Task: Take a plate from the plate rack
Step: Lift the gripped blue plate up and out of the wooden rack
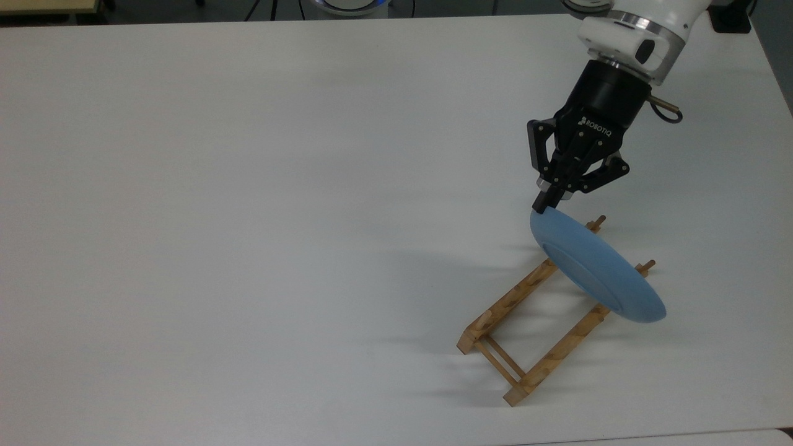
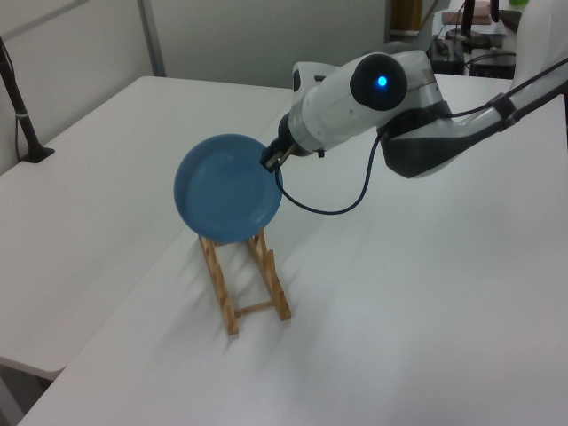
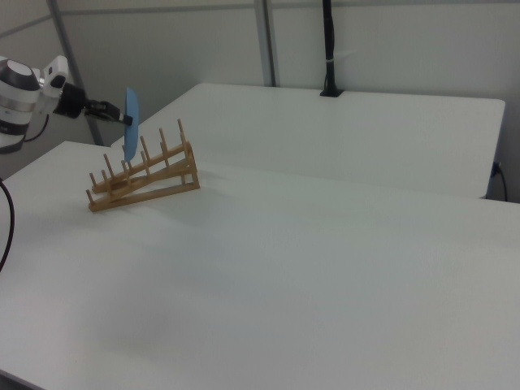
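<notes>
The plate (image 1: 596, 267) is round, matte light blue, with a shallow dished centre and a raised rim. It stands on edge, its upper rim pinched at the tips of the claw (image 1: 547, 205), and hangs below it over the far end of the plate rack (image 1: 523, 328). The rack, light-brown wood with two parallel pegged rails and thin crossbars, lies on the table below the claw.
</notes>
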Robot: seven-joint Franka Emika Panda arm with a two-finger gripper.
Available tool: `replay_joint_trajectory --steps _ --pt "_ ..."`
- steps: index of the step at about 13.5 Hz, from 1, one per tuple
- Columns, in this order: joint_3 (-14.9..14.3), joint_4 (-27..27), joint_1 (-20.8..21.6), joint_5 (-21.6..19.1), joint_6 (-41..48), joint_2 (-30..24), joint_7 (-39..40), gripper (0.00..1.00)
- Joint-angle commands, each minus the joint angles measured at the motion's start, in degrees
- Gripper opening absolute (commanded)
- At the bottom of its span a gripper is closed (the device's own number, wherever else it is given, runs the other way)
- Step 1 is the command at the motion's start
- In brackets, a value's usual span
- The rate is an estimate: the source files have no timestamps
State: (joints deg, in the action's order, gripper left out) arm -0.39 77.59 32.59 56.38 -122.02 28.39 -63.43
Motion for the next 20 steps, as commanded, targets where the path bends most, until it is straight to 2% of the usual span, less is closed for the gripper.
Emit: replay_joint_trajectory --steps 1,4,6,7,8,10,12,14,17,18,20 --pt "-0.22 2.56 -0.25 -0.83 0.91 -4.39 0.94 0.0" --pt "-0.22 2.48 -2.44 -1.19 0.73 -4.39 0.76 0.0" --pt "-0.13 2.48 -3.93 -3.72 0.73 -4.31 0.85 0.0" --pt "-0.13 2.39 -5.51 -7.13 0.73 -4.91 1.54 0.0" --pt "-0.05 2.47 -6.92 -12.64 0.65 -6.4 5.29 0.0" --pt "-0.22 2.74 -10.25 -27.04 0.91 -9.12 17.92 0.0" --pt "-0.22 2.91 -13.59 -36.03 2.39 -10.89 26.12 0.0" --pt "-0.22 3.0 -16.23 -41.24 5.29 -11.42 33.77 0.0" --pt "-0.31 3.0 -20.45 -50.99 12.49 -11.43 50.01 0.0" --pt "-0.4 3.0 -21.68 -52.93 14.95 -11.42 55.03 0.0" --pt "-0.31 3.35 -23.53 -54.36 20.65 -11.25 65.74 0.0"
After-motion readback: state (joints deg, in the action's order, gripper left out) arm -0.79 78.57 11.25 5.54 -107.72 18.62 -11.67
